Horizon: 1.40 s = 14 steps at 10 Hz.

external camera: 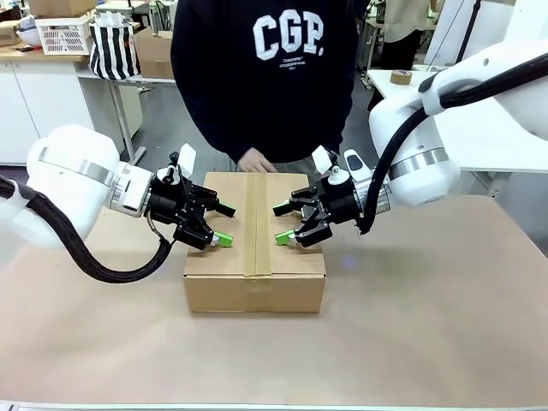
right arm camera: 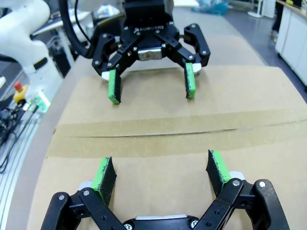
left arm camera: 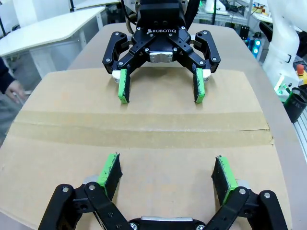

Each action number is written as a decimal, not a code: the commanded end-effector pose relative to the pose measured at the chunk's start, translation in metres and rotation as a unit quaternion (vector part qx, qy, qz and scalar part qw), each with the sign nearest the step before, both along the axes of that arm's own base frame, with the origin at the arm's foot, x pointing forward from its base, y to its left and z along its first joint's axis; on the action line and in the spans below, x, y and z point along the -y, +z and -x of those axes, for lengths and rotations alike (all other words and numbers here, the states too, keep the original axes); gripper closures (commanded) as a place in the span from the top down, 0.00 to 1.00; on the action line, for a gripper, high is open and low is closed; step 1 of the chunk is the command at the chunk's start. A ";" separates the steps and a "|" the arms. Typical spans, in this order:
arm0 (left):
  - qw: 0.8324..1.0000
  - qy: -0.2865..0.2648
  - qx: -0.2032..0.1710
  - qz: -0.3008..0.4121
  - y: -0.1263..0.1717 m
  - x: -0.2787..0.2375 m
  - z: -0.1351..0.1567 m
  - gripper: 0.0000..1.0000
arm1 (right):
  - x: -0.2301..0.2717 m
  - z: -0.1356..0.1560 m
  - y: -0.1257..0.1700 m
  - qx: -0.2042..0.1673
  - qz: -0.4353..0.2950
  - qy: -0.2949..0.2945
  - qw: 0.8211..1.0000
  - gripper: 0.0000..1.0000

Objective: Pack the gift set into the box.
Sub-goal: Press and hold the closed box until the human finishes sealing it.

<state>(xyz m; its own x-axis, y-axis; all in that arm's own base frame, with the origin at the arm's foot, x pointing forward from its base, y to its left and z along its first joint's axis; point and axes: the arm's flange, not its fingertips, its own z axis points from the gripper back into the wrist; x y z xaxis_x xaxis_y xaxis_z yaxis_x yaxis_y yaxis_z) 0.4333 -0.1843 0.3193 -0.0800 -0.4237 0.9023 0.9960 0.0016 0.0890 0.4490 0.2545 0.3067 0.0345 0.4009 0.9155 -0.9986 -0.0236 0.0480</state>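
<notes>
The box (external camera: 254, 257) lies shut in the middle of the table, with a brown tape strip (left arm camera: 139, 128) along its top seam. My left gripper (external camera: 227, 223) hovers open just above the left half of the lid. Facing it over the right half is my right gripper (external camera: 280, 224), also open. Nothing is between either pair of fingers. In the left wrist view my left gripper (left arm camera: 167, 167) looks across the tape at the right gripper (left arm camera: 160, 88). The right wrist view mirrors this, with the right gripper (right arm camera: 160, 167) facing the left gripper (right arm camera: 151, 86) over the box (right arm camera: 153, 120). The gift set is out of view.
A person in a dark sweatshirt stands at the far side, one hand (external camera: 255, 160) resting on the box's far edge. The brown table surface (external camera: 428, 325) stretches around the box. A tape roll (external camera: 400, 77) sits on a white table behind.
</notes>
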 end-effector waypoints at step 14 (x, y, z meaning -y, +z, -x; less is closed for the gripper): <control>1.000 0.000 0.003 -0.002 -0.001 -0.002 0.001 1.00 | 0.001 0.002 -0.004 0.003 0.003 -0.002 1.000 1.00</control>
<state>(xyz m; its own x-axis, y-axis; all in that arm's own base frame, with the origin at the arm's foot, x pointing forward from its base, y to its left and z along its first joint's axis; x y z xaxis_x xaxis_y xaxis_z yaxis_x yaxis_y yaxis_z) 0.4333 -0.1842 0.3193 -0.0800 -0.4237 0.9023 0.9960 0.0016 0.0890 0.4490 0.2545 0.3068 0.0344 0.4008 0.9155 -0.9986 -0.0237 0.0479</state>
